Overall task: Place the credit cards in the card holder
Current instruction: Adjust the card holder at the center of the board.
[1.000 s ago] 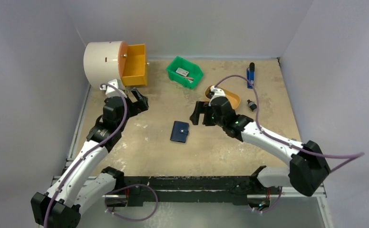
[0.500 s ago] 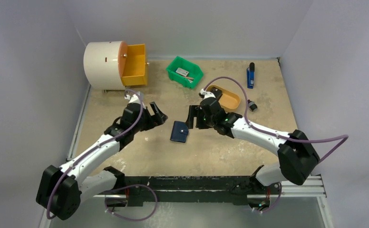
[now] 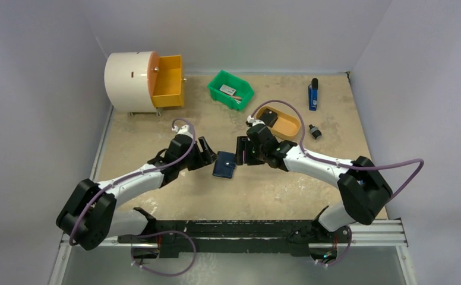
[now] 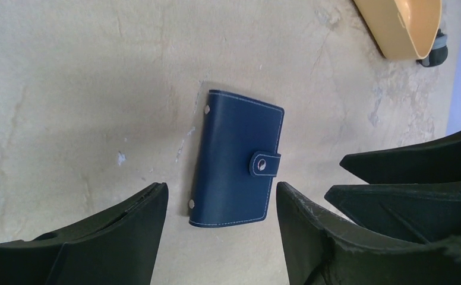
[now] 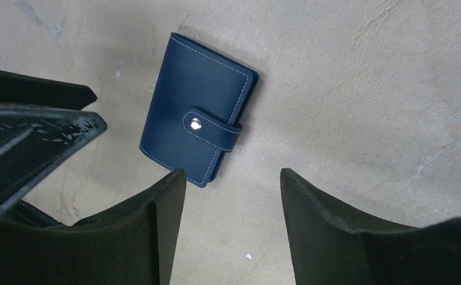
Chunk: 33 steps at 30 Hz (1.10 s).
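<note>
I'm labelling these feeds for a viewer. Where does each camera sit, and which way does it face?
Top external: above, behind the robot, looking down at the table; left arm, right arm show.
Left wrist: on the left arm, facing down at the card holder; own fingers show.
Right wrist: on the right arm, facing down; own fingers show.
Shared: the card holder.

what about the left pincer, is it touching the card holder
Apart. Left wrist view: bare table shows between the card holder and both fingers of the left pincer.
</note>
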### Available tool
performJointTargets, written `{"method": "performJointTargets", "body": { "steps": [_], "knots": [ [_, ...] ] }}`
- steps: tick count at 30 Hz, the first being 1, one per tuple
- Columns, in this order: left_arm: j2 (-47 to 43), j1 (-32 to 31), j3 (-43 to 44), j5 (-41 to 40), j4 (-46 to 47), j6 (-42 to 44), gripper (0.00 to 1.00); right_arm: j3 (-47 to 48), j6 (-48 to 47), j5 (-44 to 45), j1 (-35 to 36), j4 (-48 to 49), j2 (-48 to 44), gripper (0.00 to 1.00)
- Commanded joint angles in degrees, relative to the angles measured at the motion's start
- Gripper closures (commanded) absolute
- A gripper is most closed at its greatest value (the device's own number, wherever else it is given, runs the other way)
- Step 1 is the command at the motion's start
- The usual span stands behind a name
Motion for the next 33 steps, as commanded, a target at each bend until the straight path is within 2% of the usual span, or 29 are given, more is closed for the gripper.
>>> {"method": "performJointTargets", "body": {
  "steps": [1,15,18,28,33],
  "knots": [
    [1.7,-1.8,-1.2,2.1,7.3,-2.4,0.34,-0.4,1.9,-3.0,0.2,0.2,0.0,0.38],
    [6.6,-5.6,-1.1,0.3,9.0,-3.9,0.36,-0.6,3.6,-2.2,0.2,-1.8,-2.6,0.37],
    [7.7,-6.7,-0.8,0.3,10.1,-4.4,0.38,0.2,2.2,1.1,0.2,-1.4,-2.5,0.37],
    [10.6,-10.5,1.7,-0.7,10.9,-5.5,0.46,0.3,0.9,3.0,0.2,-3.5,-4.5,0.37],
    [5.1,-10.5,1.9,-8.3,5.0,-4.2,0.47,0.6,-0.8,3.8,0.5,-3.6,-4.7,0.39]
  ]
}}
